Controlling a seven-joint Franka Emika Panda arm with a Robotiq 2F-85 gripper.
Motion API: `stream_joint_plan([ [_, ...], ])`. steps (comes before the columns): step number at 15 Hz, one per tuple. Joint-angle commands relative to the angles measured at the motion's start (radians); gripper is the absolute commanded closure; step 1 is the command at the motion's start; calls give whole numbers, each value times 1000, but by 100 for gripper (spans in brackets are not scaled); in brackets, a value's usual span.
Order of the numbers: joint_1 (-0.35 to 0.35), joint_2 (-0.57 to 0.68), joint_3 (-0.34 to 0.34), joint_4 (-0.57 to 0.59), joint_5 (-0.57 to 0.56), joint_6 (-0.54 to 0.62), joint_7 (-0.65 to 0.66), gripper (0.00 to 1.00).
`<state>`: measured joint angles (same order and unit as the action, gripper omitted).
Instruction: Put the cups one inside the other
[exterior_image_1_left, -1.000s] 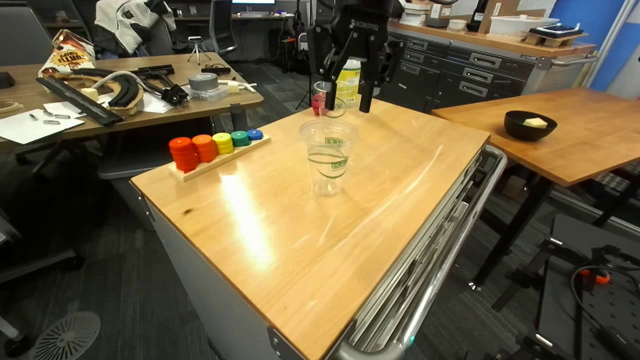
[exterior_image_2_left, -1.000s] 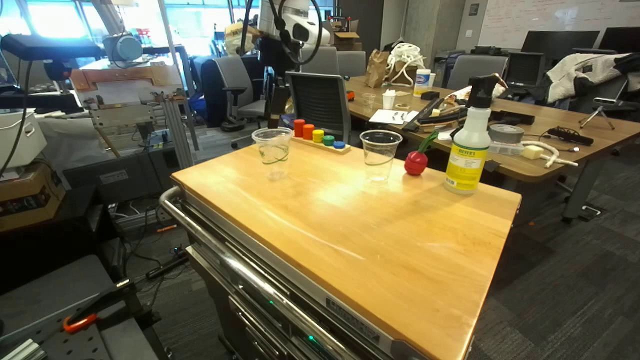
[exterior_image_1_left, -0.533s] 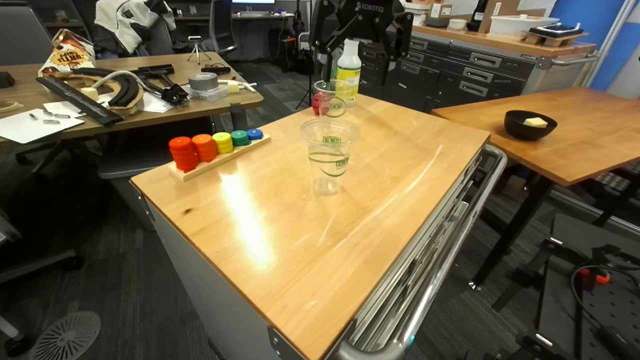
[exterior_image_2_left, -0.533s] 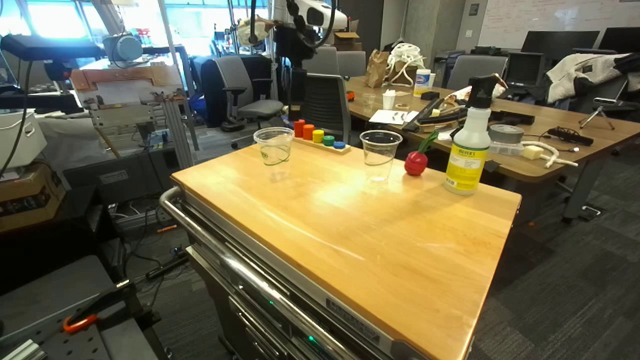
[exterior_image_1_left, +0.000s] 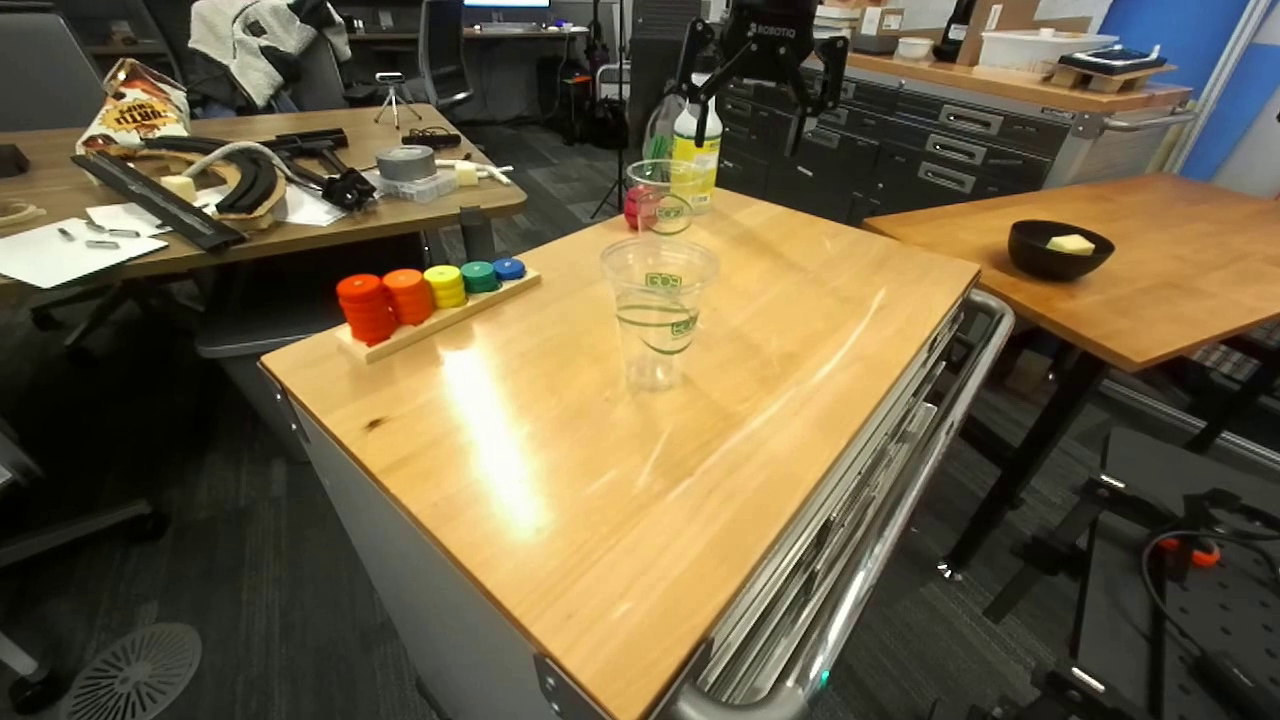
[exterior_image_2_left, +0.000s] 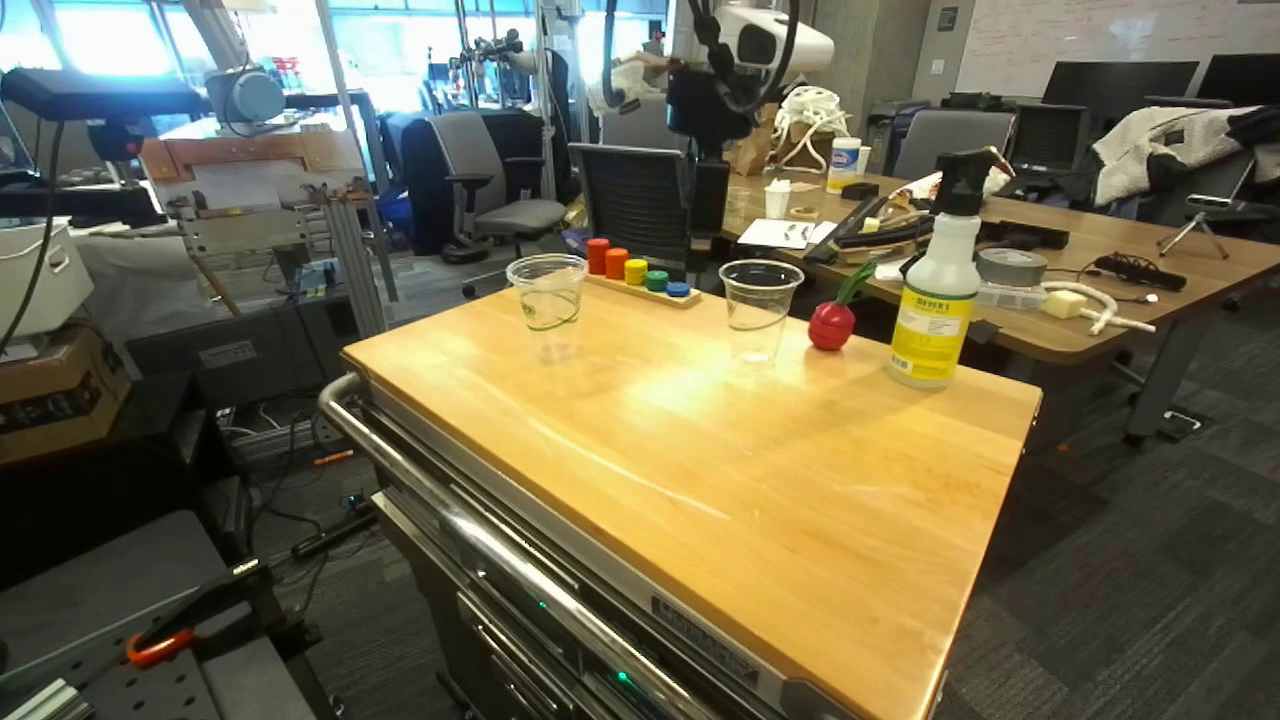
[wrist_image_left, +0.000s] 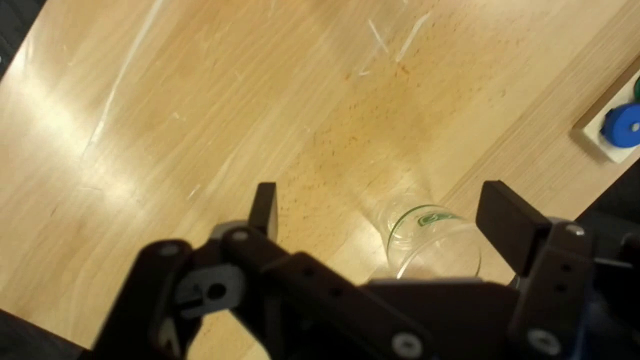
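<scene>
One clear cup (exterior_image_2_left: 758, 318), another clear cup (exterior_image_2_left: 548, 308), standing apart, both lower than the gripper (exterior_image_1_left: 748, 130) (its fingers spread wide)

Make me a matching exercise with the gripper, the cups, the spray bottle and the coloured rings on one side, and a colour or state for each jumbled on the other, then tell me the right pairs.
Column one
1. gripper
2. cups
3. spray bottle
4. coloured rings

Column two
A. has a yellow label
B. open, holding nothing
C. red, orange, yellow, green and blue
D. clear, upright and standing apart

Right pairs: 1-B, 2-D, 3-A, 4-C.
</scene>
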<state>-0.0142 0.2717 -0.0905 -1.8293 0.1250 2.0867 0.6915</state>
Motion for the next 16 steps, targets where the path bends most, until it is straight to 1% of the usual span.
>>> stream_joint_plan([
  [1, -6, 88, -18, 106, -2, -9, 65, 0],
  [8, 0, 183, -28, 227, -11, -16, 141, 0],
  [15, 7, 229, -30, 254, -25, -37, 174, 0],
  [16, 6, 236, -29, 253, -22, -38, 174, 25],
])
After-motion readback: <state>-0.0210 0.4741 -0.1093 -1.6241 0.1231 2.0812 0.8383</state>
